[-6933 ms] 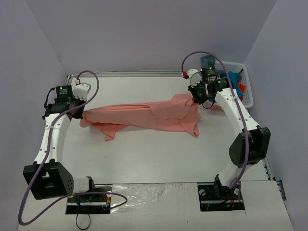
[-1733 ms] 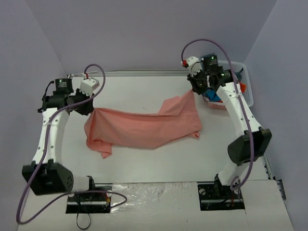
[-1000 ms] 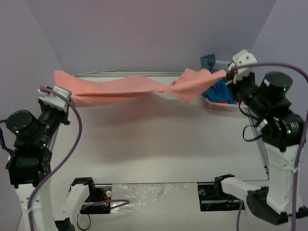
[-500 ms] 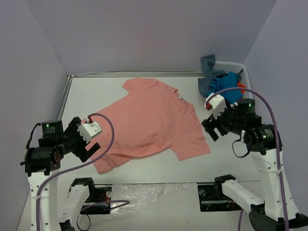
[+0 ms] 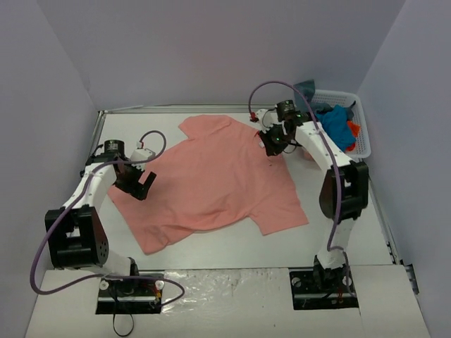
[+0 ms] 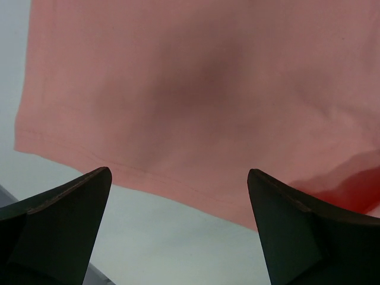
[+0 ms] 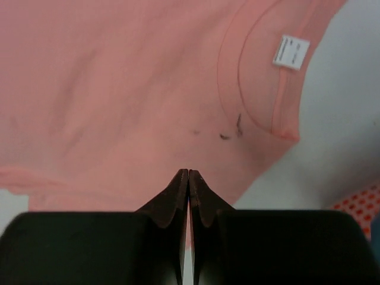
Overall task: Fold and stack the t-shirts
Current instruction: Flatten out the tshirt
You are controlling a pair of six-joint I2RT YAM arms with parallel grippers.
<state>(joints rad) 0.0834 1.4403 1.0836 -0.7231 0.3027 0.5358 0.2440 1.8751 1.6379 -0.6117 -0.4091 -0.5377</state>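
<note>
White table (image 5: 211, 246), lilac walls around. We see salmon-pink t-shirt (image 5: 218, 176) spread flat on it, collar (image 7: 279, 98) at far right, label (image 7: 291, 52) showing. Left gripper (image 6: 178, 175) hovers over shirt's hem, fingers spread wide, nothing held. Right gripper (image 7: 188, 173) near collar, fingers clenched together, no cloth visibly pinched. White basket (image 5: 363, 141) at far right corner holds bright blue shirt (image 5: 335, 121), orange-red shirt (image 5: 353, 129), grey-blue shirt (image 5: 304, 89).

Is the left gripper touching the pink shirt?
Cannot tell. Left wrist view shows the left gripper open over the pink shirt, neither contact nor gap plain.
</note>
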